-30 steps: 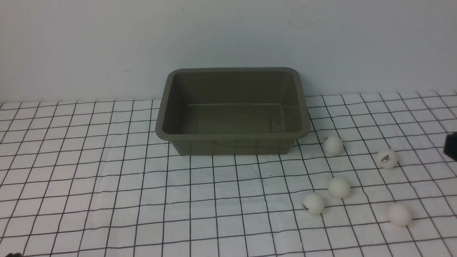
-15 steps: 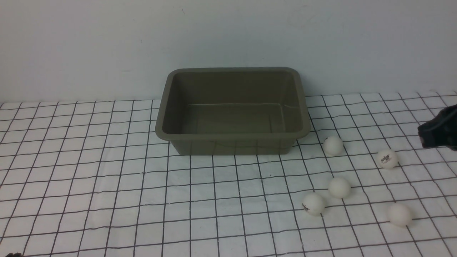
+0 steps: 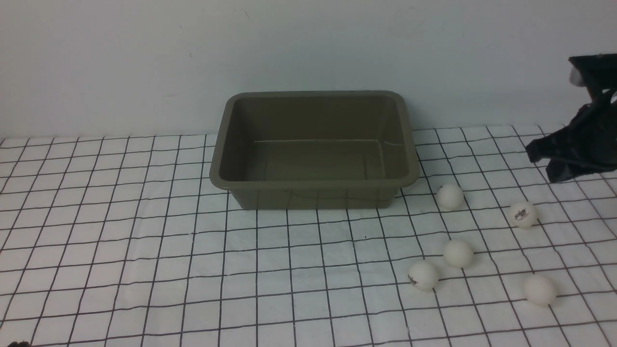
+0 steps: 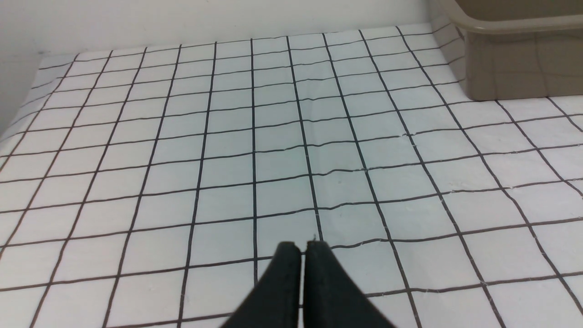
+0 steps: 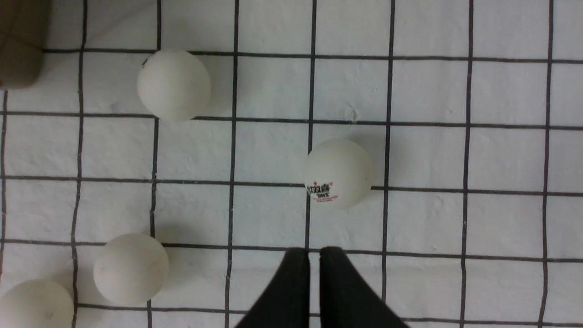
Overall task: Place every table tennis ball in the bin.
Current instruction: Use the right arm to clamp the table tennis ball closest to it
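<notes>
five balls (image 3: 458, 253) on the bench (image 3: 144, 250) right of the bin (image 3: 313, 183), none inside. right pincer (image 5: 315, 250) hangs over them, nearly closed, gripping nothing. left pincer (image 4: 304, 245) closed, empty, apart from the bin.

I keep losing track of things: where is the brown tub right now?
In the front view the bin sits in the middle, near the back wall; the nearest table tennis ball lies just off its front right corner.
</notes>
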### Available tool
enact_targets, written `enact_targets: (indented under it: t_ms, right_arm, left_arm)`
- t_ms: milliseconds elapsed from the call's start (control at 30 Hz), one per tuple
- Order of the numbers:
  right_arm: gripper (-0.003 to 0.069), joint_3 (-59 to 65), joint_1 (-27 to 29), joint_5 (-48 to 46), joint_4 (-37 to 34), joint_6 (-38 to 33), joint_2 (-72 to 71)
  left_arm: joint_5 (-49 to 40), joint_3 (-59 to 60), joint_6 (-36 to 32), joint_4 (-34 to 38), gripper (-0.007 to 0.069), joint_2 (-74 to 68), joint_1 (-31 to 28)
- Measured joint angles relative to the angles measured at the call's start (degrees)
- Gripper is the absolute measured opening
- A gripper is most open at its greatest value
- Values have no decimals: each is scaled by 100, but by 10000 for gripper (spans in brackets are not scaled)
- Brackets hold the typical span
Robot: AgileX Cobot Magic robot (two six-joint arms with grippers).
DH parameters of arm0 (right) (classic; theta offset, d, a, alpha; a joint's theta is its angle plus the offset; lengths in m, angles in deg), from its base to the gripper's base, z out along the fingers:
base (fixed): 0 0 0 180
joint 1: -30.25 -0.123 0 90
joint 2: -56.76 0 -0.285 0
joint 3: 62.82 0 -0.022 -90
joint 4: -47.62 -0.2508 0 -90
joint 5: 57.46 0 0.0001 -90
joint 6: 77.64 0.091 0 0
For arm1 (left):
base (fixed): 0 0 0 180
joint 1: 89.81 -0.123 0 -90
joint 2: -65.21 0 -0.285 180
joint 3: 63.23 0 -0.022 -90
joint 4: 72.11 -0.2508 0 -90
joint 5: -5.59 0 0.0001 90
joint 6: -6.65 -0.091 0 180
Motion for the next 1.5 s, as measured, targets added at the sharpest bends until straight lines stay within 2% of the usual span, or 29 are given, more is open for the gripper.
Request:
enact_targets:
  t_ms: [200, 333, 400, 467, 567, 700, 833, 1500]
  right_arm:
    - [149, -514, 0, -228, 1, 6, 317]
    - [304, -832, 0, -388, 7, 6, 522]
    - [335, -847, 0, -400, 7, 6, 546]
    - [424, -868, 0, -447, 39, 6, 634]
    - [503, -888, 0, -472, 91, 9, 767]
    - [567, -888, 0, -455, 152, 45, 1035]
    - [584, -888, 0, -364, 318, 153, 1415]
    - [582, -1246, 0, -152, 429, 217, 2471]
  left_arm:
    - [0, 0, 0, 0, -4, 0, 0]
    - [0, 0, 0, 0, -4, 0, 0]
    - [0, 0, 0, 0, -4, 0, 0]
    - [0, 0, 0, 0, -4, 0, 0]
    - [0, 0, 0, 0, -4, 0, 0]
    - [0, 0, 0, 0, -4, 0, 0]
    - [0, 0, 0, 0, -4, 0, 0]
    - [0, 0, 0, 0, -4, 0, 0]
